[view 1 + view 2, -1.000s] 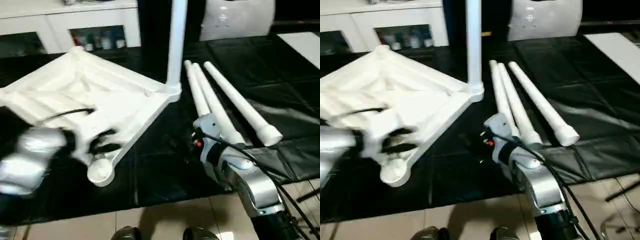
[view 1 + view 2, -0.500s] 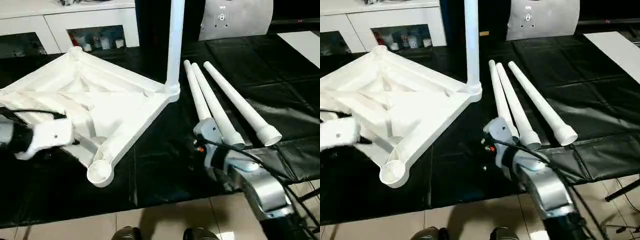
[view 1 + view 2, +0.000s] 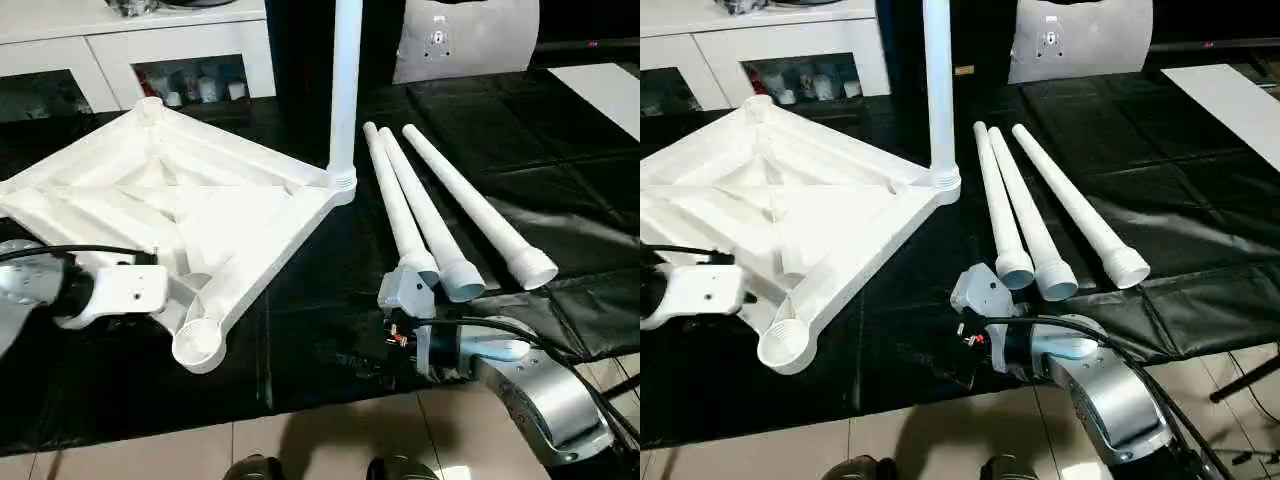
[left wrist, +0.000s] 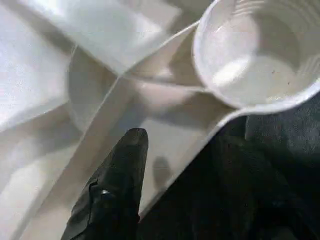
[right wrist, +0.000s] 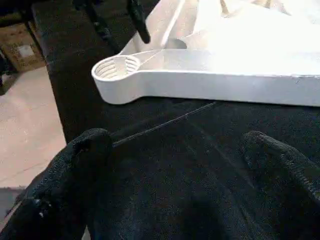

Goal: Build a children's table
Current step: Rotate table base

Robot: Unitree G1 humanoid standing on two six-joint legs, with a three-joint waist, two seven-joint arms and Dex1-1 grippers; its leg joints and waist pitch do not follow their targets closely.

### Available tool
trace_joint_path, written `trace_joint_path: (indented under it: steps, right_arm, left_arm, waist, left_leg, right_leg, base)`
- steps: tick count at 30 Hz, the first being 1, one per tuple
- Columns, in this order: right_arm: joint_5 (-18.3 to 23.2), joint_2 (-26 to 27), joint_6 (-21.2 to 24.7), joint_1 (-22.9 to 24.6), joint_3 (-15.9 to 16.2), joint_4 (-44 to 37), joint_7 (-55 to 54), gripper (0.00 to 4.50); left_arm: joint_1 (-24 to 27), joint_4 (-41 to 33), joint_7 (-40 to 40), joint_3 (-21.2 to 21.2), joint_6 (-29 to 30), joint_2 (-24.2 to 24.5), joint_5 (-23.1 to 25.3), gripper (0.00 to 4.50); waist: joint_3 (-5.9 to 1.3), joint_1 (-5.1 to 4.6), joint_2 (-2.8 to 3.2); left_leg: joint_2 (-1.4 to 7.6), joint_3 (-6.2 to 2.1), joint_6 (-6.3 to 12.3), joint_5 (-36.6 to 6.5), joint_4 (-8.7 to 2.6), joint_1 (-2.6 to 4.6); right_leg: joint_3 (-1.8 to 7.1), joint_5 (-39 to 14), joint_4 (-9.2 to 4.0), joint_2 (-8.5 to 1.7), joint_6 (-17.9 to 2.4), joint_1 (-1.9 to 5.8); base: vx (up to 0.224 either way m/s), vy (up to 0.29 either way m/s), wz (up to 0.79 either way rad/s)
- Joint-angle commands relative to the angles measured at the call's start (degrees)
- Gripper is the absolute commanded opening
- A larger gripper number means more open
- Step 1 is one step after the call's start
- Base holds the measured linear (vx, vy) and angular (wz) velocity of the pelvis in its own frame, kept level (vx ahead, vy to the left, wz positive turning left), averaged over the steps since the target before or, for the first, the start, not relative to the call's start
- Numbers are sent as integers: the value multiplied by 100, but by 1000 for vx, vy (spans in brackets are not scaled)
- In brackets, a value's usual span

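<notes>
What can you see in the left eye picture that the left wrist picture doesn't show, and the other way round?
Left eye alone: one leg standing in a far corner of the upside-down tabletop, three loose legs lying on the black cover, and the right gripper near their wide ends. Left wrist alone: a black finger of the left gripper over the tabletop's edge, and the inside of the socket up close. Both: the empty near corner socket.

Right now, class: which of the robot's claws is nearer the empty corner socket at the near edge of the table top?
Left. The left claw reaches over the top's rim beside the socket. The right claw hangs open over black mat, farther off.
</notes>
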Motion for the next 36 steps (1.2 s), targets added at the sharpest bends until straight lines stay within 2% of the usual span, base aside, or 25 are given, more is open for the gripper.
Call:
trace_joint_path:
  steps: [1, 4, 7, 8, 11, 12, 13, 14, 16, 17, 18, 21, 24, 27, 28, 29, 30, 32, 33, 34, 36]
  right_arm:
    - [142, -65, 87, -49, 25, -220, 95, 450]
    - [182, -135, 125, -60, 19, -262, 173, 450]
    - [236, -248, 181, -44, 10, -342, 272, 450]
    - [255, -306, 217, -35, -2, -374, 317, 450]
    - [236, -402, 297, -39, 4, -409, 361, 450]
    - [226, -457, 322, -41, 8, -426, 357, 450]
    - [227, -473, 325, -38, 3, -430, 358, 450]
    - [235, -515, 327, -26, -18, -439, 363, 450]
    - [238, -560, 344, -13, -47, -454, 371, 450]
    - [227, -599, 362, -9, -65, -469, 374, 450]
    - [228, -625, 372, -8, -79, -480, 380, 450]
    - [260, -681, 399, -9, -109, -509, 397, 450]
    - [292, -735, 434, -11, -137, -544, 411, 450]
    - [310, -765, 445, -24, -148, -550, 414, 450]
    - [330, -780, 450, -54, -158, -540, 398, 450]
    - [330, -780, 450, -54, -158, -540, 398, 450]
    - [342, -782, 459, -71, -163, -536, 394, 450]
    - [405, -788, 524, -75, -187, -551, 421, 450]
    - [426, -798, 540, -70, -188, -561, 431, 450]
    - [456, -805, 557, -70, -194, -566, 440, 450]
    - [451, -797, 557, -87, -192, -545, 437, 450]
  left_arm:
    - [-84, 46, -152, -121, -26, -100, -23, 211]
    - [-125, -101, -381, -168, 122, -257, -218, 201]
    - [-172, -275, -610, -285, 276, -408, -371, 166]
    - [-224, -310, -679, -337, 349, -507, -414, 166]
    - [-323, -378, -686, -401, 549, -713, -466, 148]
    - [-386, -446, -697, -436, 713, -852, -476, 131]
    - [-403, -458, -695, -446, 737, -890, -477, 131]
    - [-447, -476, -678, -474, 760, -992, -477, 119]
    - [-507, -476, -631, -524, 890, -1138, -442, 113]
    - [-557, -462, -595, -581, 998, -1254, -376, 106]
    - [-587, -436, -568, -628, 1053, -1323, -318, 86]
    - [-644, -333, -481, -716, 1093, -1453, -183, 81]
    - [-696, -173, -405, -840, 1236, -1586, -30, 50]
    - [-722, -68, -409, -961, 1395, -1597, 113, 40]
    - [-766, 83, -304, -956, 1718, -1687, 171, 30]
    - [-766, 83, -304, -956, 1718, -1687, 171, 30]
    - [-794, 141, -212, -878, 1922, -1781, 104, 28]
    - [-853, 204, 154, -461, 2493, -2166, -298, 27]
    - [-868, 216, 280, -355, 2601, -2264, -358, 26]
    - [-922, 298, 573, -199, 2826, -2428, -370, 25]
    - [-960, 404, 785, -167, 2864, -2492, -283, 24]
  waist:
    - [-381, -5, 67]
    - [-383, -1, 63]
    - [-381, 7, 56]
    - [-378, 19, 78]
    - [-388, 33, 51]
    - [-388, 25, 67]
    - [-389, 23, 49]
    - [-380, 10, 37]
    - [-385, 7, 25]
    - [-384, 6, 45]
    - [-385, 5, 37]
    - [-386, 2, 28]
    - [-388, -21, 10]
    - [-372, -28, 3]
    - [-355, -36, 2]
    - [-337, -43, 18]
    - [-299, -57, 14]
    - [-279, -64, 4]
    - [-282, -74, -20]
    - [-285, -80, -30]
    - [-308, -140, -27]
  left_leg:
    - [343, -174, 48, -1462, -440, 142]
    - [347, -170, 82, -1392, -433, 138]
    - [347, -166, 94, -1377, -429, 138]
    - [352, -167, 95, -1395, -432, 153]
    - [348, -165, 109, -1304, -420, 131]
    - [346, -164, 115, -1285, -418, 126]
    - [342, -164, 124, -1270, -409, 128]
    - [326, -161, 149, -1264, -407, 107]
    - [318, -157, 168, -1234, -391, 107]
    - [322, -161, 178, -1210, -390, 111]
    - [328, -162, 186, -1196, -388, 120]
    - [325, -169, 208, -1217, -387, 105]
    - [312, -170, 242, -1175, -380, 86]
    - [299, -165, 271, -1232, -372, 97]
    - [290, -159, 268, -1291, -378, 105]
    - [293, -169, 238, -1410, -389, 130]
    - [279, -169, 200, -1631, -392, 165]
    - [243, -174, 142, -1863, -360, 238]
    - [234, -177, 129, -1870, -355, 237]
    - [213, -196, 142, -1814, -356, 200]
    - [218, -228, 183, -1808, -373, 157]
  right_leg:
    - [366, -1651, -462, -526, -966, 232]
    - [369, -1536, -452, -534, -1024, 233]
    - [365, -1516, -449, -536, -1078, 243]
    - [365, -1554, -457, -535, -1069, 239]
    - [362, -1450, -439, -545, -1090, 262]
    - [363, -1427, -440, -547, -1102, 266]
    - [359, -1442, -452, -542, -1096, 270]
    - [355, -1502, -460, -535, -1078, 277]
    - [355, -1627, -477, -540, -1030, 284]
    - [350, -1658, -483, -536, -1007, 281]
    - [346, -1645, -487, -523, -997, 275]
    - [340, -1650, -488, -524, -986, 287]
    - [333, -1663, -489, -525, -971, 301]
    - [335, -2030, -533, -524, -858, 282]
    - [328, -2211, -552, -517, -810, 269]
    - [324, -2457, -576, -521, -755, 262]
    - [315, -2875, -622, -522, -669, 234]
    - [294, -3525, -712, -540, -503, 199]
    - [289, -3632, -716, -544, -456, 207]
    - [263, -3750, -727, -546, -377, 231]
    - [245, -3608, -716, -531, -312, 242]
  base:
    - [0, 0, 0]
    - [0, 0, 0]
    - [0, 0, 0]
    - [0, 0, 0]
    - [0, 0, 0]
    - [0, 0, 0]
    - [0, 0, 0]
    - [0, 0, 0]
    - [0, 0, 0]
    - [0, 0, 0]
    - [0, 0, 0]
    - [0, 0, 0]
    - [0, 0, 0]
    - [0, 0, 0]
    - [0, 0, 0]
    - [0, 0, 0]
    - [0, 0, 0]
    - [0, 0, 0]
    - [0, 0, 0]
    - [0, 0, 0]
    - [0, 0, 0]
